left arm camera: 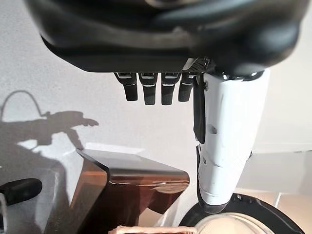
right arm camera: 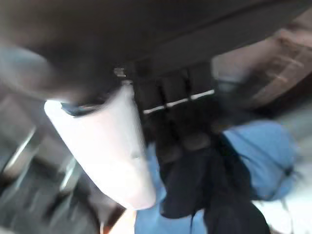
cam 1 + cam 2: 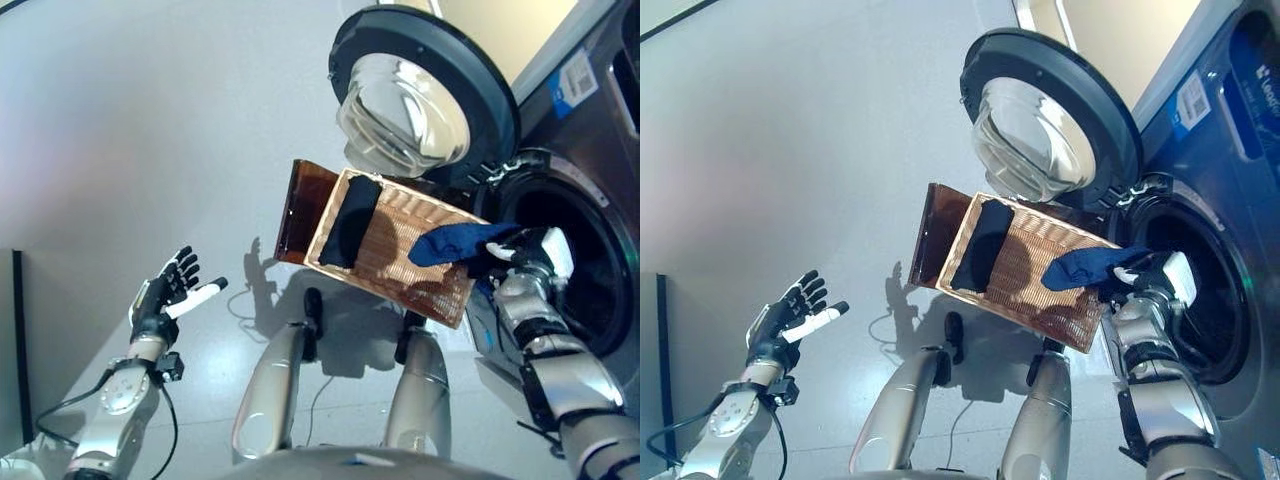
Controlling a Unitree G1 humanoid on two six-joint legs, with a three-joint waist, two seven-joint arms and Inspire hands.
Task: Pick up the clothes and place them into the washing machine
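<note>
Grey floor (image 3: 150, 130) fills the left of the left eye view, with the washing machine (image 3: 590, 170) at the right edge, its round door (image 3: 425, 90) swung open at top centre; a brown basket (image 3: 395, 245) sits mid-frame with a dark cloth (image 3: 350, 222) lying in it, and the right hand (image 3: 520, 255) pinches a blue cloth (image 3: 455, 242) over the basket's right end, beside the drum opening. In the left wrist view the left hand (image 1: 161, 90) holds nothing, fingers straight and apart. In the right wrist view the right hand's fingers (image 2: 178, 122) curl on the blue cloth.

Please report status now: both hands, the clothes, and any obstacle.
Right hand shut on blue garment beside open drum. Left hand open, idle. Black garment in basket. No obstacle.
</note>
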